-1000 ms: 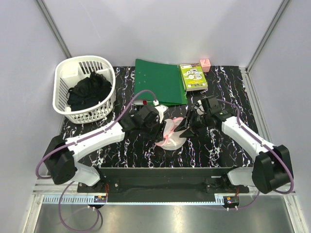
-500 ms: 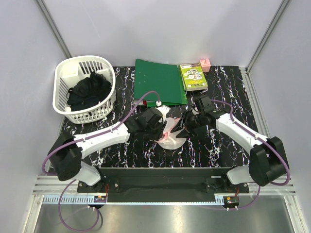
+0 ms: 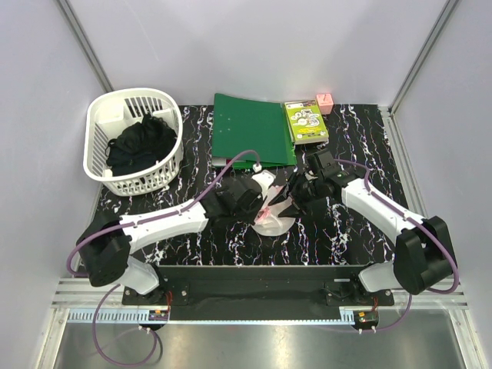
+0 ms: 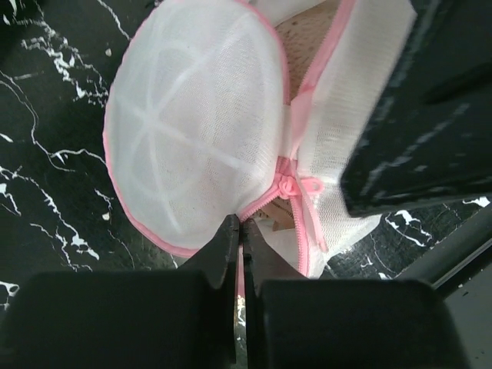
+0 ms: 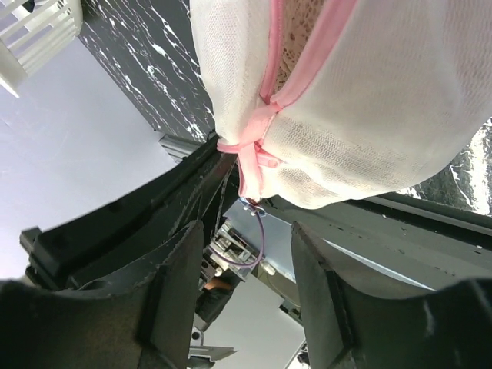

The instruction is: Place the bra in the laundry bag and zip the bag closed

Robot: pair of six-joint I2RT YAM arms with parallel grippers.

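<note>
The laundry bag [image 3: 270, 221], white mesh with pink zipper trim, lies partly open at the table's middle front, between both grippers. In the left wrist view its dome [image 4: 192, 131] fills the frame, and the pink zipper pull [image 4: 298, 187] sits at the open seam. The peach bra [image 4: 301, 37] shows inside through the gap, also in the right wrist view [image 5: 297, 34]. My left gripper [image 4: 242, 231] is shut on the bag's pink rim trim; it also shows in the top view [image 3: 256, 209]. My right gripper [image 5: 246, 257] is open just below the bag's zipper end [image 5: 250, 163], holding nothing.
A white slotted basket [image 3: 100, 123] with a black clothing bundle [image 3: 140, 143] stands at the back left. A green folder [image 3: 252, 127], a green box [image 3: 306, 121] and a small pink object [image 3: 324, 103] lie at the back.
My left gripper has closed on the bag's near rim. My right gripper has shifted slightly left toward the bag. The bag's flap has been pushed up.
</note>
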